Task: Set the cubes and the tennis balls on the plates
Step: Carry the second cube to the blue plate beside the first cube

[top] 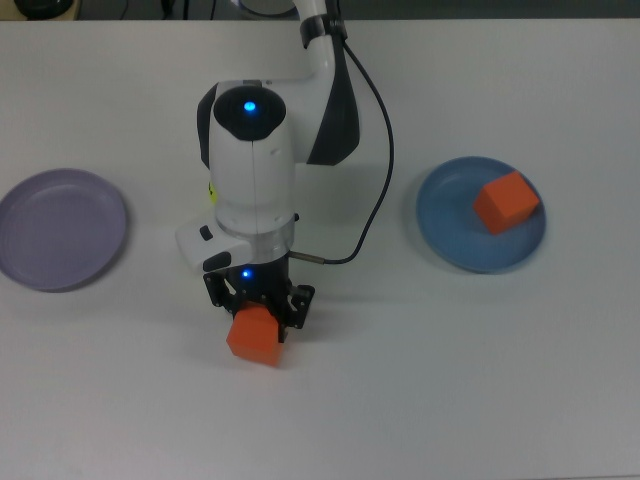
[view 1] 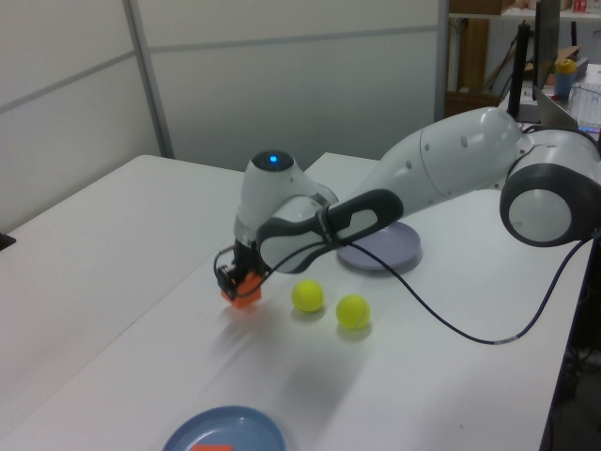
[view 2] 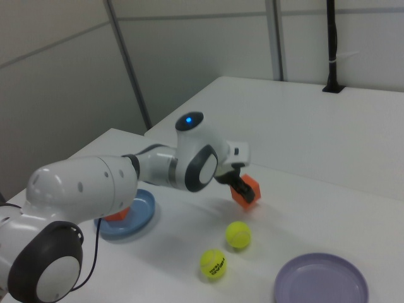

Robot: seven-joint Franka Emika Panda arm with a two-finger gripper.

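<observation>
**Second cube gripped, plates waiting on either side**

The gripper (top: pixel 257 305) is closed around an orange cube (top: pixel 253 335), its fingers pressing on two opposite faces. In the left view the cube (view 1: pixel 244 290) appears to sit just clear of the white table (top: pixel 420 380), with a faint shadow beneath it, so I judge it is being carried and not resting. The arm reaches down at a slant over the cube, which suits a pinch on flat sides.

The other orange cube (top: pixel 506 202) already lies on the blue plate (top: pixel 445 215), at the top view's right. The lavender plate (top: pixel 60 228) sits bare at the top view's left, well apart from the gripper. Both tennis balls (view 1: pixel 307 295) (view 1: pixel 353 311) rest on the table between the held cube and the lavender plate in the left view, close together but not touching; in the top view the arm hides them.

With one cube per plate a likely reading, the lavender plate looks the natural target, though the blue plate has room too. The balls lie along the path toward the lavender plate, so a carry at low height could knock them rolling.
</observation>
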